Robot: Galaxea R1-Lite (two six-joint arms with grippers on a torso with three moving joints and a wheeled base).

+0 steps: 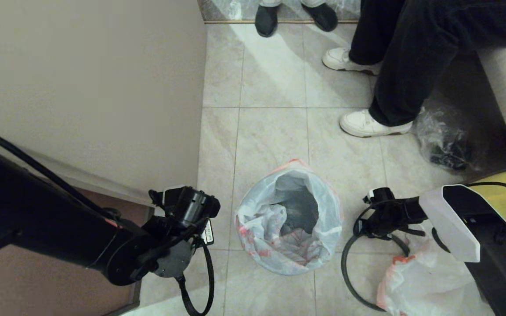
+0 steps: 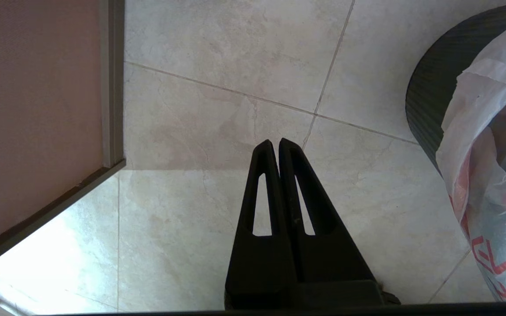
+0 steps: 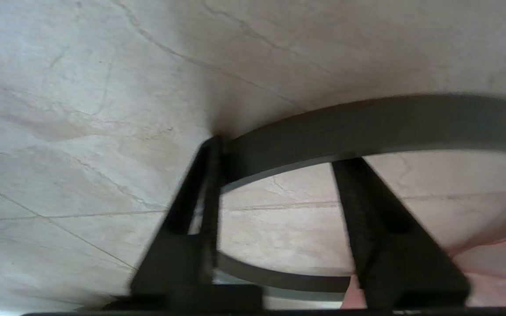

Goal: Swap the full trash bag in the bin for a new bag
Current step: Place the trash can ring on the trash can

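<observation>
Hovering over the floor tiles [image 2: 191,109] just beside the bin [image 2: 428,101], clenched on nothing: left hand [image 2: 275,142]. Lining that bin, the new bag [image 1: 323,219], thin, light and slippery, likely sliding inward unless pinned at the hem. Spreading released about the grey rim ring [image 3: 367,118]: right hand [image 3: 279,151]. Probably stiff, best pinched across its band. Slumping under the right arm, the full trash bag [image 1: 428,281]. Crowding the hard, smooth floor beyond, a white sneaker [image 1: 367,124].
</observation>
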